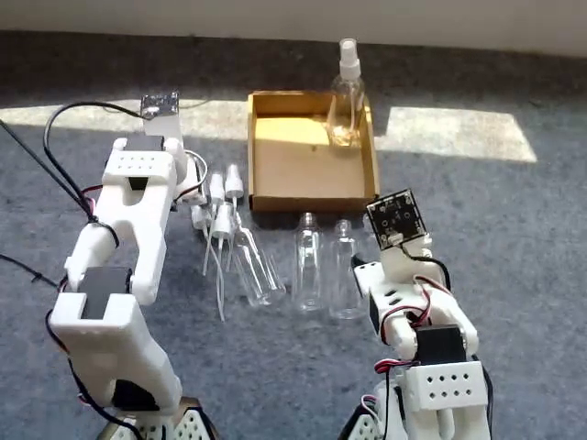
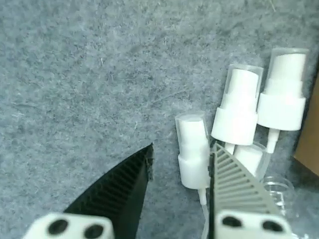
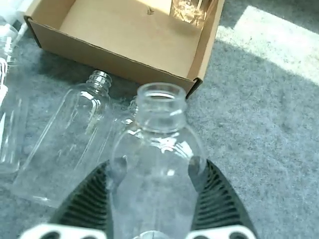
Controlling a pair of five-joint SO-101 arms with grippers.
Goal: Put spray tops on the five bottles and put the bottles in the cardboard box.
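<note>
Right gripper (image 3: 155, 168) clamped mid-body on bottle (image 3: 159, 124), prob light & slick; left gripper (image 2: 182, 148) fingers apart, spray top (image 2: 192, 162) btwn them, grab its collar

My left arm (image 1: 119, 247) and right arm (image 1: 426, 339): white printed shells, boxy links, black servo blocks at the joints. Each has a white plate dotted with small holes. Thin red, black and white wires run at the joints, and a long black cable (image 1: 55, 156) loops off the left arm. Square black camera board (image 1: 396, 217) on the right wrist, screws at its corners. My left gripper (image 2: 182, 147): one black ribbed finger (image 2: 119, 194), one grey ribbed finger (image 2: 234, 184). My right gripper (image 3: 157, 167): both fingers (image 3: 84, 201) black, ribbed.
</note>
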